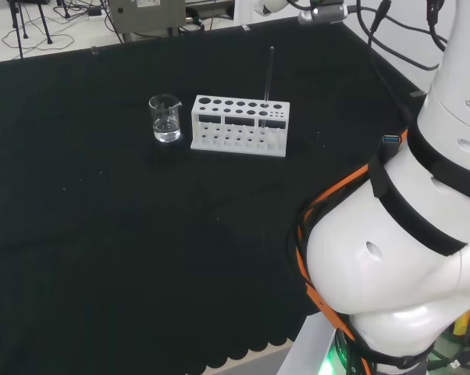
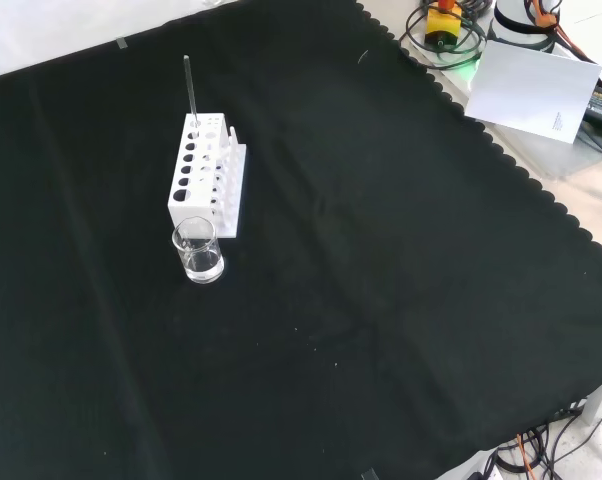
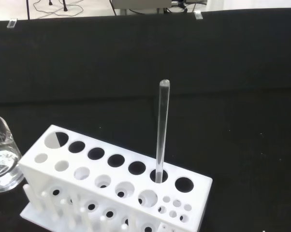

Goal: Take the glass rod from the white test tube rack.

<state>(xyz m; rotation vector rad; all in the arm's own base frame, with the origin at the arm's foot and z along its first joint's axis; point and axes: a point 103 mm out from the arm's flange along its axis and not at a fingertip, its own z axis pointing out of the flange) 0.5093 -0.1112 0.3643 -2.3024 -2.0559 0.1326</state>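
Observation:
A white test tube rack (image 1: 239,125) stands on the black cloth, with rows of round holes in its top. A clear glass rod (image 1: 267,82) stands upright in a hole near the rack's right end in the head view. From the front the rack (image 2: 207,173) runs away from the camera and the rod (image 2: 190,93) rises from its far end. The wrist view looks down on the rack (image 3: 111,188) from close by, with the rod (image 3: 161,130) standing in a hole of the back row.
A small clear beaker (image 1: 165,119) with some water stands just left of the rack in the head view, and nearer than the rack in the front view (image 2: 198,250). The arm's white links (image 1: 407,234) fill the head view's right. White paper (image 2: 536,85) lies beyond the cloth.

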